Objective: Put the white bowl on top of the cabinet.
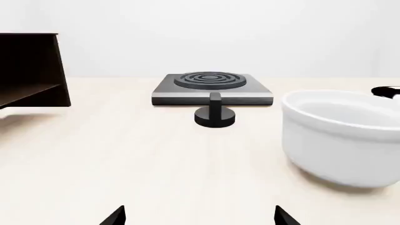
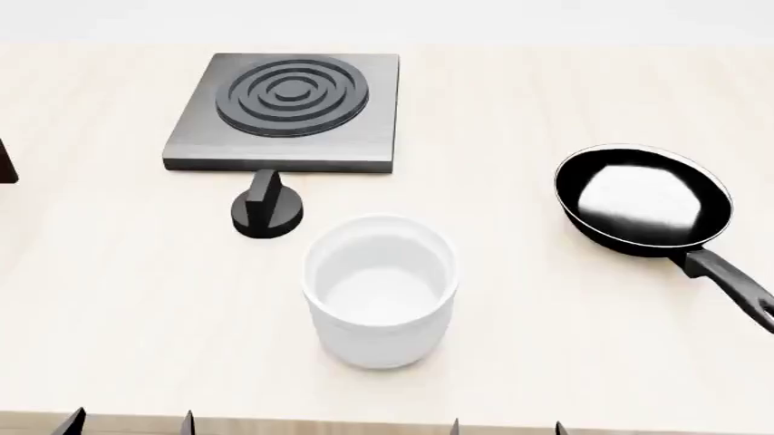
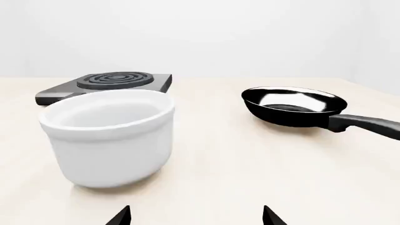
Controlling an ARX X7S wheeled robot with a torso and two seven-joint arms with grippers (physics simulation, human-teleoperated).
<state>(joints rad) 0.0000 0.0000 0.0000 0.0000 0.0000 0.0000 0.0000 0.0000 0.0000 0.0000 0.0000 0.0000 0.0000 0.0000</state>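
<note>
The white bowl (image 2: pixel 381 288) stands upright on the counter (image 2: pixel 121 299), just beside the black knob (image 2: pixel 267 210) before the stove plate (image 2: pixel 290 109), well apart from the cabinet (image 1: pixel 30 70), both grippers spread and empty.

You get bright, even light | soft, faint shadows under the white bowl (image 2: pixel 381 288) | a broad glare patch inside the frying pan (image 2: pixel 643 197) | all views sharp, undistorted.
</note>
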